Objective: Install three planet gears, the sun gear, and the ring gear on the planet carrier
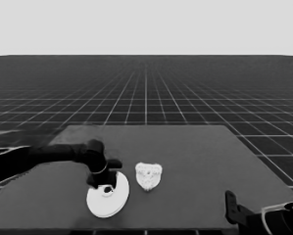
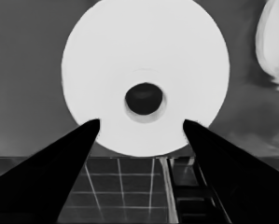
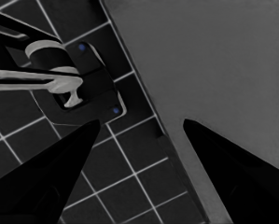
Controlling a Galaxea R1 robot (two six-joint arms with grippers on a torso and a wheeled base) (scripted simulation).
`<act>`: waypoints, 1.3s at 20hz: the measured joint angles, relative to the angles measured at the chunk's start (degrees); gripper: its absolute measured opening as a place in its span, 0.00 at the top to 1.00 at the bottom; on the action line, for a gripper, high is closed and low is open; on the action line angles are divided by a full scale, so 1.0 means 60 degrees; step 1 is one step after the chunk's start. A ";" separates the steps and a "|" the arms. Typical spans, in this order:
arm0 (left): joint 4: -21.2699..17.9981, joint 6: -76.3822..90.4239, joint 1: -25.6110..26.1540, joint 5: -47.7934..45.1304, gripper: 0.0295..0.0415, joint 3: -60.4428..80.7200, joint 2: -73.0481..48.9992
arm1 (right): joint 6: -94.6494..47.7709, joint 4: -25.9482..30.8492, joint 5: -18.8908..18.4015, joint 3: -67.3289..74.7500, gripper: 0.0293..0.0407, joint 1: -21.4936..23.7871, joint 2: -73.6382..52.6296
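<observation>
Currently, the left gripper is seen over the front-left part of the dark flat table, directly above the larger round part, a white flat disc with a dark hole in the middle. In the head view this disc appears tilted, with its far edge raised near the gripper, but whether it is lifted from the table cannot be told. In the left wrist view the same disc fills most of the picture, and the two black pointed fingers are spread wide, each tip lying over the disc's face on opposite sides of the central hole; whether the tips touch the disc cannot be told. Just beside the disc, toward the table's middle, a white lumpy cluster with toothed edges is seen, and its single pieces cannot be separated by eye. The right gripper is kept at the table's front right corner, over the edge between table and grid floor, with its fingers also spread apart and nothing between them.
</observation>
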 joint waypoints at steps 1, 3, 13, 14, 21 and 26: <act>0.0294 0.0123 0.0342 -0.0104 0.25 -0.0234 0.0062 | 0.0000 0.0000 0.0000 0.0000 0.19 0.0000 0.0000; 0.0550 0.0250 0.0631 -0.0220 0.25 -0.0483 0.0131 | 0.0000 0.0000 0.0000 0.0000 0.19 0.0000 0.0000; 0.0677 0.0318 0.0760 -0.0287 0.56 -0.0615 0.0169 | 0.0000 0.0000 0.0000 0.0000 0.19 0.0000 0.0000; 0.0677 0.0318 0.0760 -0.0287 0.56 -0.0615 0.0169 | 0.0000 0.0000 0.0000 0.0000 0.19 0.0000 0.0000; -0.1088 -0.0282 -0.1036 0.0185 0.56 0.0375 -0.0104 | 0.0000 0.0000 0.0000 0.0000 0.19 0.0000 0.0000; -0.1580 -0.0326 -0.1536 0.0219 0.56 0.0434 -0.0117 | 0.0000 0.0000 0.0000 0.0000 0.19 0.0000 0.0000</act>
